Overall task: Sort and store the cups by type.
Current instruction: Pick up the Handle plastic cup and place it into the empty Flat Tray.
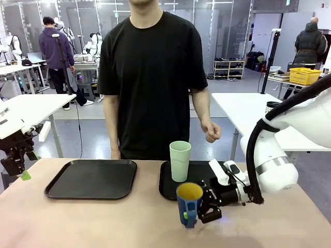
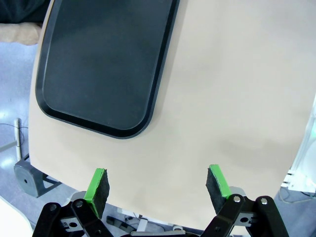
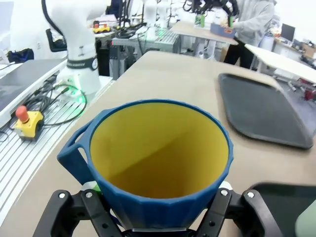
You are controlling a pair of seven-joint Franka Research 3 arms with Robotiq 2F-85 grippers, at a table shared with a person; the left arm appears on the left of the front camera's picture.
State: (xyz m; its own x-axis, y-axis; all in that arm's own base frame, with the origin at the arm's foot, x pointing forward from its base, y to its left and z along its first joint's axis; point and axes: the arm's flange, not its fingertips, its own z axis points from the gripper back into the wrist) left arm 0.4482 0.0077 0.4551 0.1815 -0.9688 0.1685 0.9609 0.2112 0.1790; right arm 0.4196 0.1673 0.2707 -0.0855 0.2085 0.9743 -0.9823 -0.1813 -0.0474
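1. The right gripper [image 1: 202, 206] is clamped around the dark blue mug [image 1: 189, 203] (yellow inside, handle sticking off to one side in the right wrist view). The mug sits around the middle of the desk [image 1: 103, 222], just in front of the right-hand black tray [image 1: 166, 186]; can't tell whether its base is touching the desk or a bit off it.
2. The mint-green tumbler [image 1: 179, 161] stands upright on that right tray, close behind the mug.
3. The left gripper [image 2: 159, 186] has its jaws wide with nothing in them, hanging over the desk's left end beside the empty left tray [image 1: 92, 178].
4. What could go wrong: the grip looks low on the mug's body, so a quick swing might tip or slip it. Also, any path toward the left tray passes near the tumbler, and a clipped rim would knock it over.
5. The person's hand [image 1: 211, 132] hangs above the right tray (worth watching).
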